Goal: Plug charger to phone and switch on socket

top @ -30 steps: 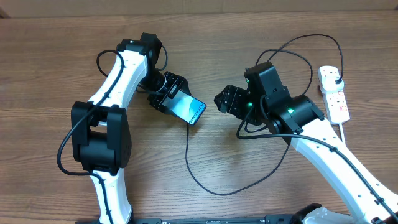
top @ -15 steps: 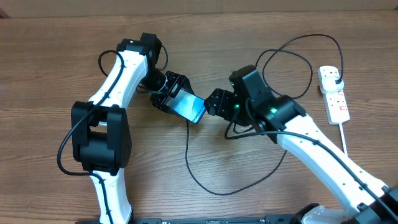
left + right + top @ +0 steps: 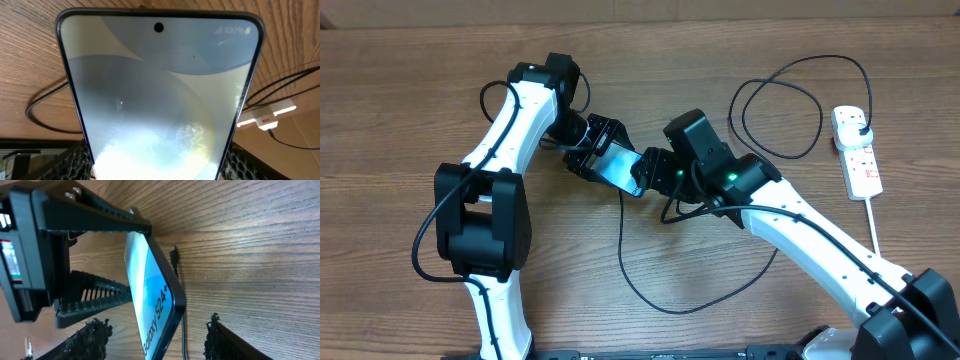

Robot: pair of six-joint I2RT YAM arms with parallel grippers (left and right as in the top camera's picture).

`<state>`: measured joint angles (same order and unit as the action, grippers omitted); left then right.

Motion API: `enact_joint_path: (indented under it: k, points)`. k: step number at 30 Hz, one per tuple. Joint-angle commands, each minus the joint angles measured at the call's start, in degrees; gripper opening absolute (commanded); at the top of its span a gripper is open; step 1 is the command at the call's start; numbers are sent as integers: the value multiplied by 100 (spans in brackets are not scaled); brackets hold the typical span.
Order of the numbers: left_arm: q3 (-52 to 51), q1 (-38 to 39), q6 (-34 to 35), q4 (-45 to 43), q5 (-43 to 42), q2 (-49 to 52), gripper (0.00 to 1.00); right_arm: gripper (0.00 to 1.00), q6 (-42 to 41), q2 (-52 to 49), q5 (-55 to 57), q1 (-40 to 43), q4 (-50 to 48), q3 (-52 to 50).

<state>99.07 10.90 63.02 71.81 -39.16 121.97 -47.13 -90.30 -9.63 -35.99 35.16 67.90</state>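
The phone (image 3: 620,166), screen lit, is held tilted above the table in my left gripper (image 3: 603,158), which is shut on its sides. It fills the left wrist view (image 3: 160,95), with my left gripper's fingers (image 3: 157,167) at the bottom corners. My right gripper (image 3: 650,172) is open, with its fingers (image 3: 155,326) on either side of the phone's "Galaxy S24+" end (image 3: 156,295). The charger's black cable (image 3: 622,250) loops over the table. Its connector tip (image 3: 174,256) lies on the wood beside the phone, held by nothing. Its plug (image 3: 861,122) sits in the white socket strip (image 3: 858,160).
The charger cable makes a wide loop (image 3: 780,100) behind my right arm and another near the front edge (image 3: 670,310). The socket strip's white cord (image 3: 873,225) runs toward the front right. The strip also shows in the left wrist view (image 3: 265,117).
My right arm has swung left across the table, and its open fingers now straddle the phone's end. My left gripper and the phone have stayed in place.
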Motion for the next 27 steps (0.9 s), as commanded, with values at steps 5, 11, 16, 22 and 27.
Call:
enact_joint_path:
  k: [5, 11, 16, 22, 27]
  points:
    - [157, 76, 85, 35, -291, -37, 56, 59, -133, -175, 57, -33, -122, -33]
    - [157, 94, 85, 39, -291, -37, 57, 58, -240, -409, -181, -42, -396, -33]
    - [157, 122, 85, 37, -286, -37, 58, 55, -243, -439, -151, -39, -636, -33]
    - [157, 125, 96, 13, -289, -37, 57, 50, -282, -450, -66, -39, -704, -35]
    - [157, 125, 282, 11, -289, -37, 58, 47, -393, -691, -94, -39, -708, -35]
